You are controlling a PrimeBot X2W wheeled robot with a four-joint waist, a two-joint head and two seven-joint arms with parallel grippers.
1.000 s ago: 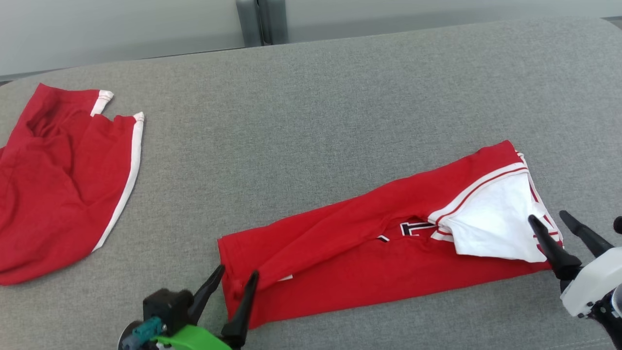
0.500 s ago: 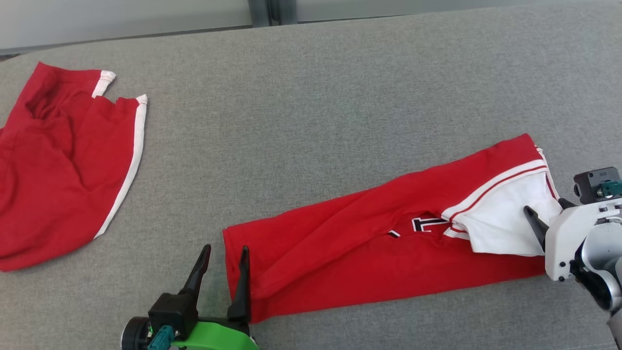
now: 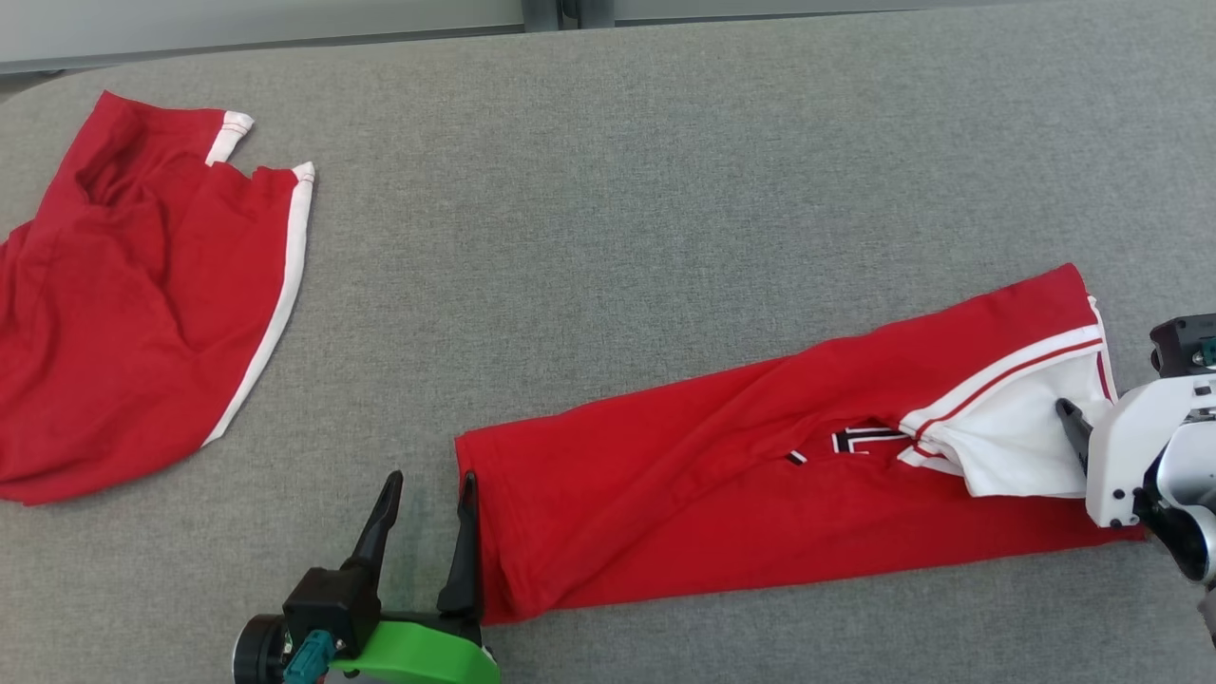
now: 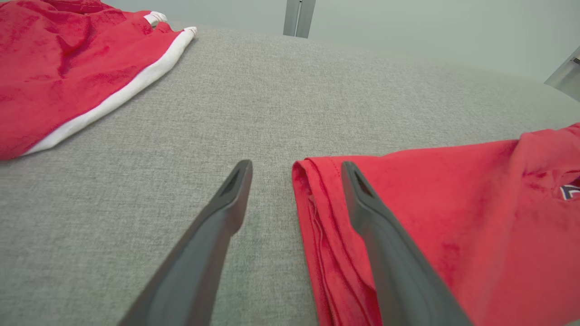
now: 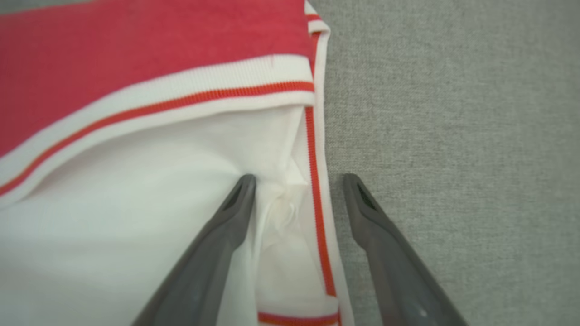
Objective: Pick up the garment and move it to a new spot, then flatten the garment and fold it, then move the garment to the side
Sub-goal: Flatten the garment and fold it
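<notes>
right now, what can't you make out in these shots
The print on the folded garment: head view, mostly tucked under a red fold and the white panel; unreadable.
The right claw: head view, one finger hidden behind its white wrist housing.
The other red garment: head view, cut off by the left edge.

Looks like a test lab: wide grey fabric-covered desk, pale plain wall panels and a grey metal post behind.
</notes>
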